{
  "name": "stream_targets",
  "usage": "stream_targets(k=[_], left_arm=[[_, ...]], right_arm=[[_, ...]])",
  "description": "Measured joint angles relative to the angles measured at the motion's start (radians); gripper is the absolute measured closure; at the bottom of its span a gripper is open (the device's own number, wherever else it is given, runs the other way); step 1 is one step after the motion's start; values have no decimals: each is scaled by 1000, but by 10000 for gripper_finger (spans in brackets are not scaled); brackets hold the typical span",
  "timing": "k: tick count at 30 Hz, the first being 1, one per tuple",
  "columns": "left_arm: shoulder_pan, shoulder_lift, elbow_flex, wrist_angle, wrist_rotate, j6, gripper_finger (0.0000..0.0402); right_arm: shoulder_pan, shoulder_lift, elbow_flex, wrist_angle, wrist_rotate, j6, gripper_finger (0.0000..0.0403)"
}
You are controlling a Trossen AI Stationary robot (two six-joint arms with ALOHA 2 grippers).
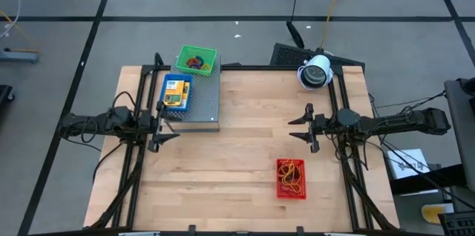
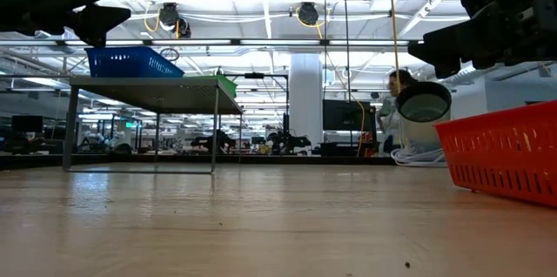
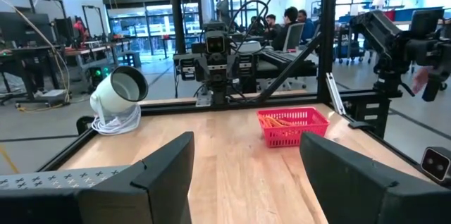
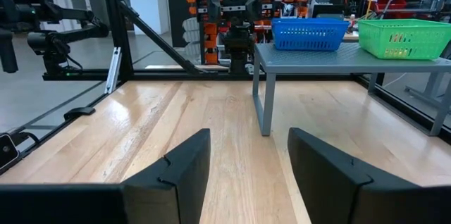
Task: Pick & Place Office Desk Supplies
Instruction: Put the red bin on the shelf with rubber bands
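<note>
A blue basket (image 1: 177,91) with yellow-orange packets and a green basket (image 1: 196,61) with coloured rubber-band loops stand on a grey perforated metal stand (image 1: 204,102) at the table's far left. A red basket (image 1: 291,179) with orange loops rests on the table near the right. My left gripper (image 1: 165,123) hovers open just near-left of the stand, above the table. My right gripper (image 1: 294,128) hovers open mid-right, farther back than the red basket. The right wrist view shows the blue basket (image 4: 310,34) and the green basket (image 4: 404,37). The left wrist view shows the red basket (image 3: 292,125).
A white round lamp-like device (image 1: 315,71) with a coiled cable sits at the far right corner. Bare wooden tabletop (image 1: 237,154) lies between the two grippers and along the near edge. Dark frame bars run along both sides. People sit in the room beyond.
</note>
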State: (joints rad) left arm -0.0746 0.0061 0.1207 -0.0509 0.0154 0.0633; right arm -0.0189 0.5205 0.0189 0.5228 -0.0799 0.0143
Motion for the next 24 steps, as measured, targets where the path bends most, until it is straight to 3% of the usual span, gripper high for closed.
stream_targets(k=[14, 19, 24], left_arm=[[0, 0, 0, 3, 0, -13, 133], [0, 0, 0, 3, 1, -14, 133], [0, 0, 0, 3, 1, -11, 133]], right_arm=[[0, 0, 0, 69, 0, 1, 222], [1, -1, 13, 118, -2, 156, 222], [1, 3, 97, -51, -24, 157, 222]])
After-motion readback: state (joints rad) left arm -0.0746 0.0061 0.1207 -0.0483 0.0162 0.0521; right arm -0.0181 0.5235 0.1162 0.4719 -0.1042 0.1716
